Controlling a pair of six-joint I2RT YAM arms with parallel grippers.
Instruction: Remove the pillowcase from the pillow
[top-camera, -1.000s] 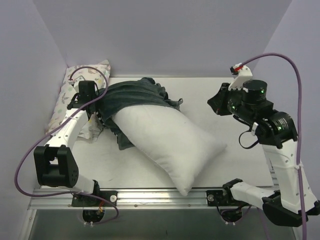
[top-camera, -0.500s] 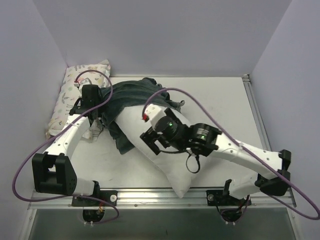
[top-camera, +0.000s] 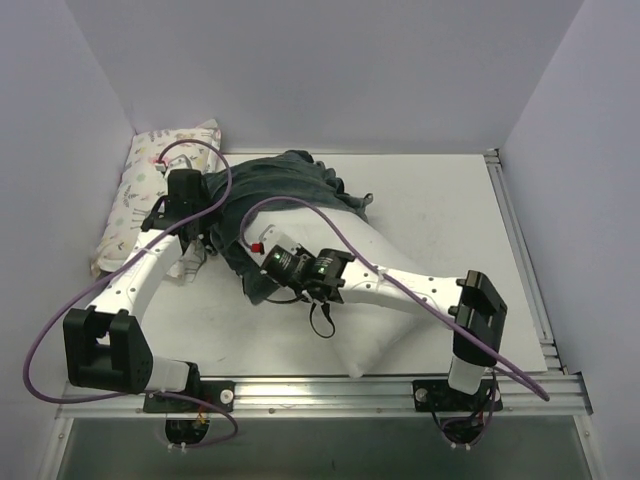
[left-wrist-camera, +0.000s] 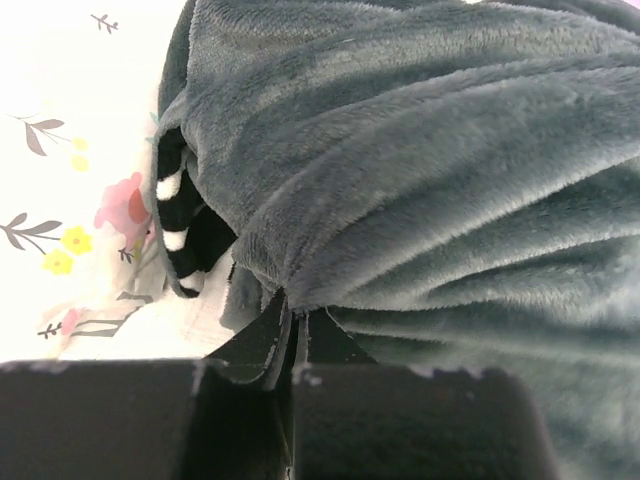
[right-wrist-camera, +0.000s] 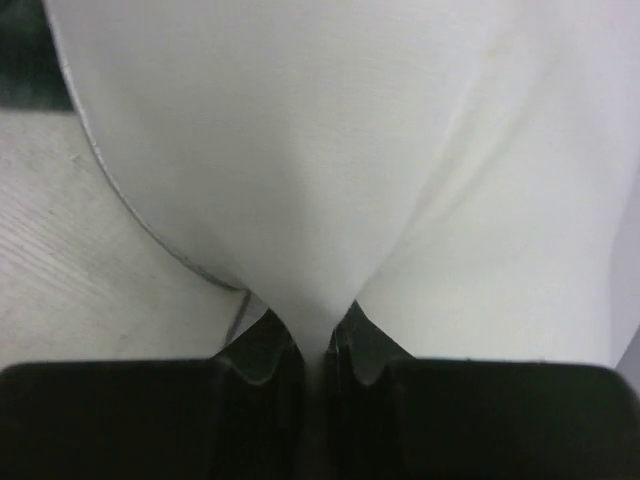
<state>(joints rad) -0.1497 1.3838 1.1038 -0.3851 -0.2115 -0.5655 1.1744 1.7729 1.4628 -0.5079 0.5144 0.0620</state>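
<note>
- The pillowcase (top-camera: 275, 185) is soft, light plush. It lies bunched, grey face out, over the far-left end of the pillow (top-camera: 375, 340), at the table's (top-camera: 440, 200) rear left.
- The pillow is plump and yielding, and most of it is bare. Only that end appears to remain inside the case.
- The left gripper (left-wrist-camera: 297, 320) is clenched on a grey fold, which is judged a sound hold.
- The right gripper (right-wrist-camera: 312, 330) pinches a tuck of the pillow's white shell and may slip.
- A small print pillow (top-camera: 150, 190) lies just beside the case.

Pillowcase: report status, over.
Left gripper shut on pillowcase. Right gripper shut on pillow. Case bunched over pillow's far end, not off. Print pillow alongside, left.
</note>
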